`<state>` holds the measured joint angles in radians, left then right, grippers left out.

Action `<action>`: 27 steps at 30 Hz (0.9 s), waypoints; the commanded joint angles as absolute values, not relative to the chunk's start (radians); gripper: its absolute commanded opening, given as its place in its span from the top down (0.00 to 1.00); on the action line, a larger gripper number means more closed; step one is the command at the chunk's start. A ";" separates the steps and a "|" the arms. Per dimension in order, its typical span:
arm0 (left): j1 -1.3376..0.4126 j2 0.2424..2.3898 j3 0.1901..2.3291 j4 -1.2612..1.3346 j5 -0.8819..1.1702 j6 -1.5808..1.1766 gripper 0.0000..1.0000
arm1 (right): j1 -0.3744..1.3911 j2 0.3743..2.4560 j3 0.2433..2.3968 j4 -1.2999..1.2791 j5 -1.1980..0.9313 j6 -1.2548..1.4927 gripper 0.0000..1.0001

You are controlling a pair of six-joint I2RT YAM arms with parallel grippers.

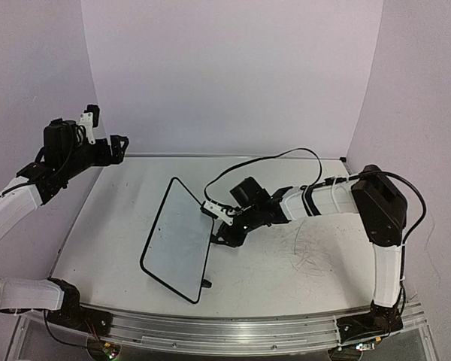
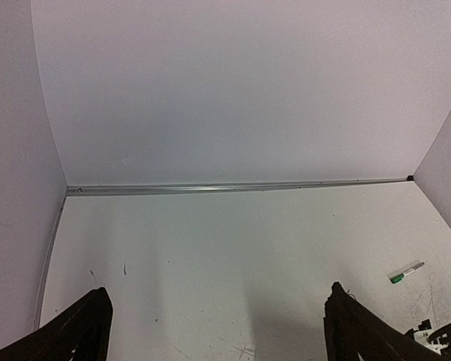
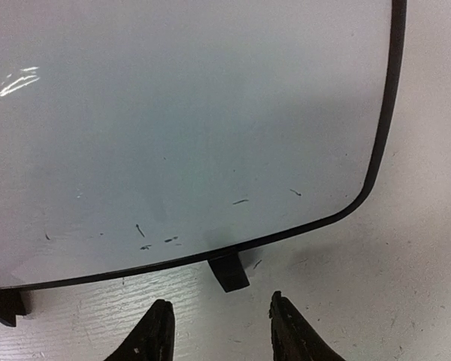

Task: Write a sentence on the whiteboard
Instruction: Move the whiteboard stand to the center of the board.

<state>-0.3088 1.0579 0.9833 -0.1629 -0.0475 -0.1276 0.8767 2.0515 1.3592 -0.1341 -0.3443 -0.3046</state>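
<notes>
The whiteboard (image 1: 179, 237) stands tilted on its feet on the table, a white sheet with a thin black rim and rounded corners. The sentence is out of view: the whiteboard (image 3: 173, 113) carries only a few small dark flecks. My right gripper (image 1: 224, 232) hovers low at the board's right edge. In the right wrist view this gripper (image 3: 219, 301) points at a small black foot (image 3: 229, 272) under the rim, jaws partly apart with nothing between them. My left gripper (image 1: 120, 147) is raised at the far left. In its own view the left gripper (image 2: 218, 292) stands wide open and empty over bare table.
A green-capped marker (image 2: 407, 272) lies on the table, far right in the left wrist view. Faint grey scribbles (image 1: 308, 248) mark the table right of the board. Lilac walls close the back and both sides. A black cable (image 1: 286, 156) arcs over the right arm.
</notes>
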 commanded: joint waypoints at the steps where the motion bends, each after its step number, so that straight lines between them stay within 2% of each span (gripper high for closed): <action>1: -0.307 1.030 0.974 -0.116 -0.052 -0.113 0.01 | 0.895 2.086 1.408 -0.143 -0.358 -0.327 0.56; 11: -0.307 1.014 0.957 -0.102 -0.046 -0.119 0.00 | 0.906 2.151 1.445 -0.140 -0.277 -0.344 0.55; 18: -0.307 1.018 0.953 -0.098 -0.043 -0.120 0.01 | 0.912 2.171 1.453 -0.116 -0.272 -0.344 0.64; 27: -0.307 1.020 0.948 -0.092 -0.037 -0.123 0.01 | 0.915 2.172 1.420 -0.024 -0.313 -0.317 0.66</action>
